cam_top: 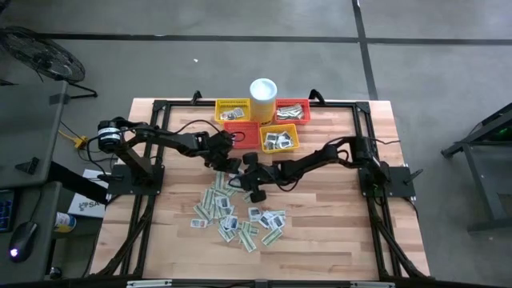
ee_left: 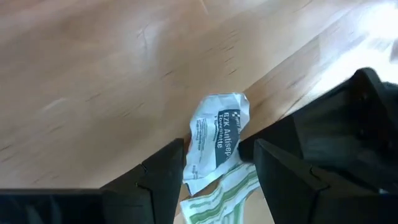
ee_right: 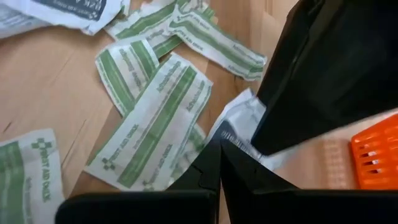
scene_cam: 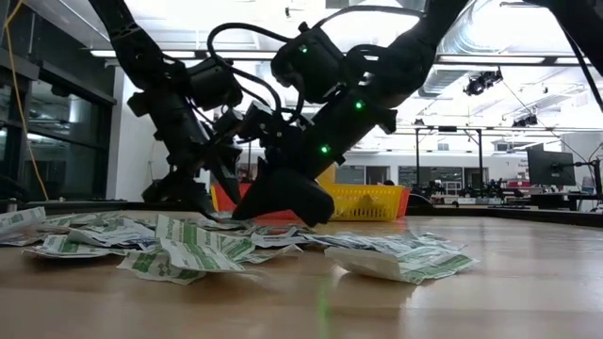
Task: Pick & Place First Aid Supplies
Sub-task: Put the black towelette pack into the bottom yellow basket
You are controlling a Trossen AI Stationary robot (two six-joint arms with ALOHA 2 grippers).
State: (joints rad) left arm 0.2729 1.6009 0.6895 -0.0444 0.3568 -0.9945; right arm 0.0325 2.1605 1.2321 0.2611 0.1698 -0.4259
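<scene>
Sachets (cam_top: 236, 218) lie scattered in a loose pile on the wooden table (cam_top: 336, 232), near its front middle, with a few more sorted into the yellow baskets (cam_top: 233, 111) and one of the red-orange baskets (cam_top: 293, 110) at the back edge, beside a white cup (cam_top: 263, 90). The left gripper (ee_left: 217, 171) is low over the pile's back edge with its fingers (ee_left: 163, 171) spread apart; a crumpled white antiseptic sachet (ee_left: 219, 134) is held up between them by the right gripper, with a green-striped one below it. The right gripper (ee_right: 220, 168) is just beside it, fingers pressed together on the edge of the white sachet, tips down among green-striped sachets (ee_right: 155, 118).
</scene>
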